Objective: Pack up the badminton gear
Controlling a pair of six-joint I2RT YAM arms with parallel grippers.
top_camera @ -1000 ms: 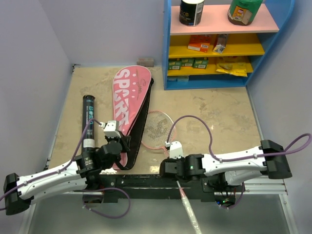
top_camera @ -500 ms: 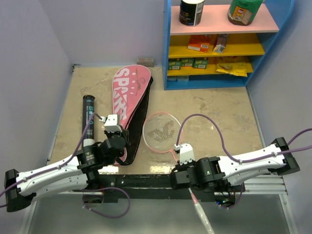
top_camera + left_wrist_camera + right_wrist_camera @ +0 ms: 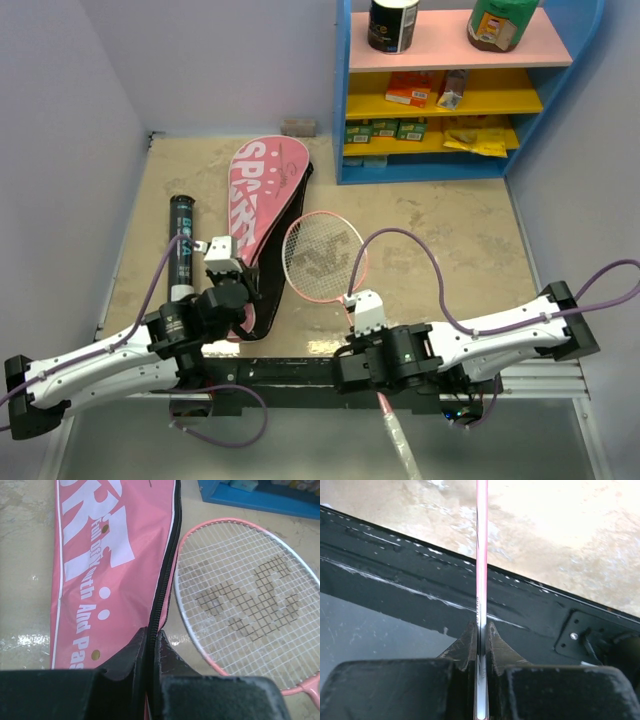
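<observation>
Left claw (image 3: 152,632): shut tight; the black zipper edge of the pink bag (image 3: 100,555) is pinched between its fingers.
Right claw (image 3: 481,628): closed; the thin shaft of the racket (image 3: 322,255) is clamped between its jaws, well above the near edge of the table.
Pink bag: on the left half of the table, its near part held up by the left claw, narrow end toward the arms, wide end toward the back wall; white lettering "SPORT" is read along its face.
Racket: the strung head with its pink and white frame is seen just right of the bag's zipper side; contact between them cannot be told. The handle is pushed out past the near edge.
Shuttle tube (image 3: 181,240): a long black tube, laid left of the bag and roughly parallel to it.
Table (image 3: 450,235): a sandy, mottled top, bordered at the near edge by a black rail (image 3: 395,575).
Room: pale lilac walls on three sides; a blue shelf unit (image 3: 345,120) is set at the back right, with boxes on yellow shelves and two jars on the pink top shelf.
</observation>
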